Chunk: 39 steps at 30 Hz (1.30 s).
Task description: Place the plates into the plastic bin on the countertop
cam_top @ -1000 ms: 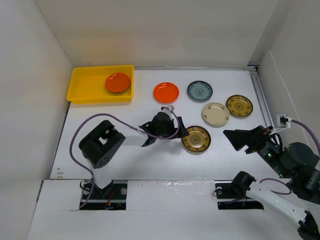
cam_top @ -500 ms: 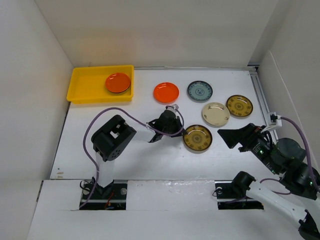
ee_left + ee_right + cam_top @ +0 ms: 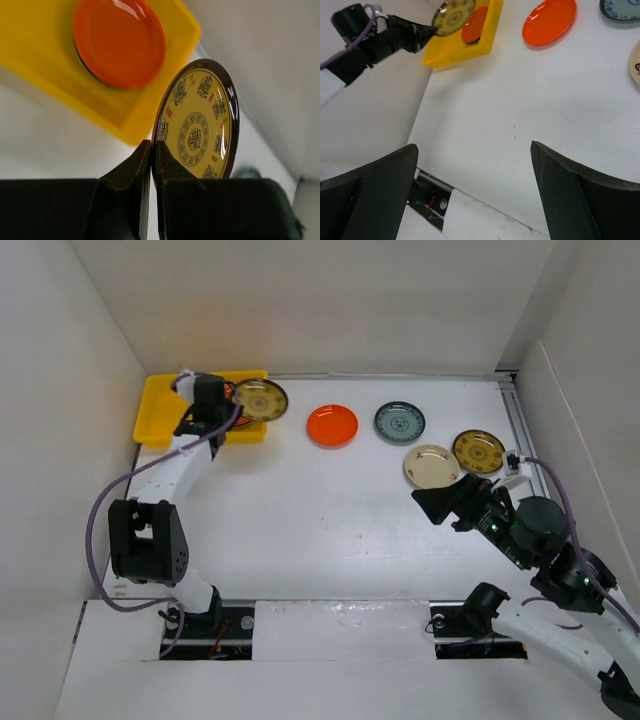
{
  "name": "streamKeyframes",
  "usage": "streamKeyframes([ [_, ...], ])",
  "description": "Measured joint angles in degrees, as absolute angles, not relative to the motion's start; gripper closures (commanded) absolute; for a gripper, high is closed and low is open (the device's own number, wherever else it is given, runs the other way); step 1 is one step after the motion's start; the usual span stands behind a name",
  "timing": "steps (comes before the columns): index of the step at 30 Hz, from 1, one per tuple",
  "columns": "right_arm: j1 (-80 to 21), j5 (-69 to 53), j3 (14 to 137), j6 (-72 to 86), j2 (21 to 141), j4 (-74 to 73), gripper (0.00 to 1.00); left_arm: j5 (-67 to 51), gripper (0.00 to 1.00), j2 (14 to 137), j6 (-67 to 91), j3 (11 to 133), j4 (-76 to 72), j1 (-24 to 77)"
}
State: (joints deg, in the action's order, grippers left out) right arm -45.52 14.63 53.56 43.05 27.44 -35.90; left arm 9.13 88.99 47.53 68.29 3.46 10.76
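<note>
My left gripper is shut on the rim of a brown-and-gold plate, which it holds on edge above the right end of the yellow plastic bin. An orange plate lies in the bin. On the white countertop lie an orange plate, a teal patterned plate, a cream plate and a second brown-and-gold plate. My right gripper hangs open and holds nothing, just in front of the cream plate.
White walls close in the countertop on the left, back and right. A metal rail runs along the right side. The left arm's purple cable loops over the table's left part. Base slots lie at the near edge.
My left gripper closed on the brown-and-gold plate at the table's middle and carried it back-left to above the bin. My right arm shifted left toward the cream plate.
</note>
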Motion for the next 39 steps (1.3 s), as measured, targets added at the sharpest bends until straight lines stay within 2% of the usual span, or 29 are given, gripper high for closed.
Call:
streamKeyframes([
  [5,-45.52,13.02,53.45,42.89,29.78,-34.63,0.00,13.34,1.00,96.09,49.89,77.62,5.08,1.34],
  [12,-45.52,11.53,53.45,42.89,27.33,-34.02,0.00,12.82,1.00,112.68,48.60,89.54,9.52,-1.98],
  [13,-45.52,11.53,53.45,42.89,27.18,-34.06,0.00,12.62,0.96,113.86,48.49,90.19,10.22,-2.17],
  [14,-45.52,11.53,53.45,42.89,27.09,-34.15,0.00,12.29,0.84,114.78,48.40,90.91,11.20,-2.48],
  [16,-45.52,11.53,53.45,42.89,26.98,-34.41,0.00,11.77,0.39,116.01,47.99,92.62,12.95,-2.92],
  [17,-45.52,11.53,53.45,42.89,26.96,-34.44,0.00,11.62,0.01,116.20,47.81,93.45,13.61,-3.14],
  [21,-45.52,11.55,53.45,42.78,26.76,-34.57,0.00,10.61,0.00,114.48,47.53,94.08,12.95,-3.55],
  [26,-45.52,11.62,53.39,42.46,26.50,-34.48,0.00,8.58,0.00,105.58,44.99,88.38,10.83,-0.21],
  [33,-45.52,11.49,51.33,42.37,28.29,-33.30,0.00,4.16,0.00,91.57,47.40,67.13,-0.01,15.99],
  [36,-45.52,11.31,50.72,42.30,30.00,-32.88,0.00,2.81,0.00,92.99,50.48,61.43,-2.72,24.51],
  [39,-45.52,10.87,50.61,42.33,30.72,-32.53,0.00,2.20,0.00,97.45,52.86,60.49,-5.91,28.42],
])
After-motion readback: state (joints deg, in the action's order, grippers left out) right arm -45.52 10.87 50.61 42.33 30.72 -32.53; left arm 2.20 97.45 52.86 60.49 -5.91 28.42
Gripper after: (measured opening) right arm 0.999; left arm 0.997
